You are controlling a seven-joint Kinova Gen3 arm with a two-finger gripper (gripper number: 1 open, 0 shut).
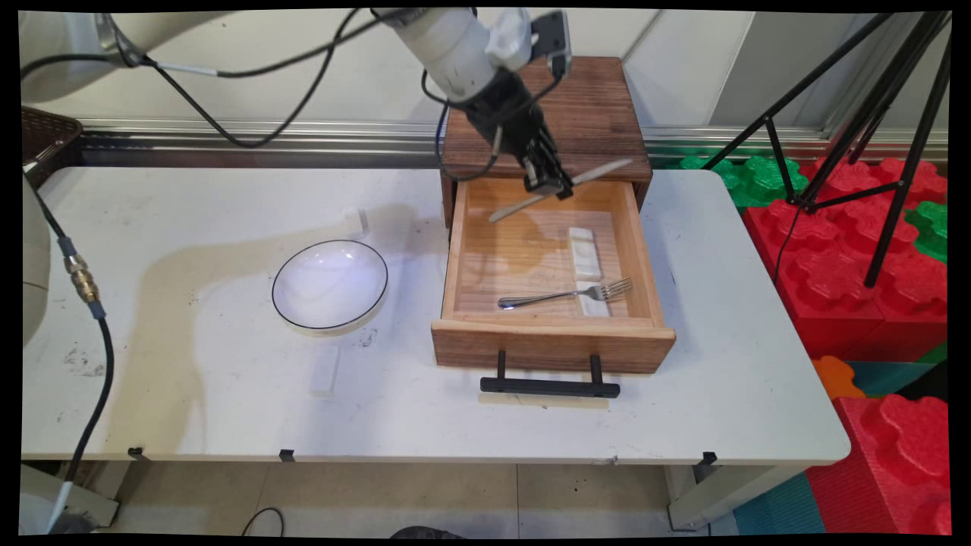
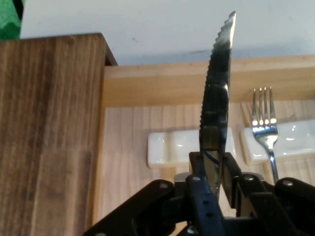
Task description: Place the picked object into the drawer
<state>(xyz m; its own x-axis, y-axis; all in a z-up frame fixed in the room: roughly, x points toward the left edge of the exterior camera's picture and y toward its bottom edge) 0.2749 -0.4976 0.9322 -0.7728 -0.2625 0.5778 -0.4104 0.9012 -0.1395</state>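
Overhead, claw (image 1: 557,186) grips knife (image 1: 599,174) above open drawer's (image 1: 455,250) back edge.

Serrated steel knife (image 2: 216,108) clamped in gripper (image 1: 548,184), above open drawer (image 1: 542,262).

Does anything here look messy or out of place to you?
Mostly tidy. The fork lies in the open drawer with its head on a white rest, while the second rest is bare. The gripper holds a knife above it. Dark scuffs mark the table's left side.
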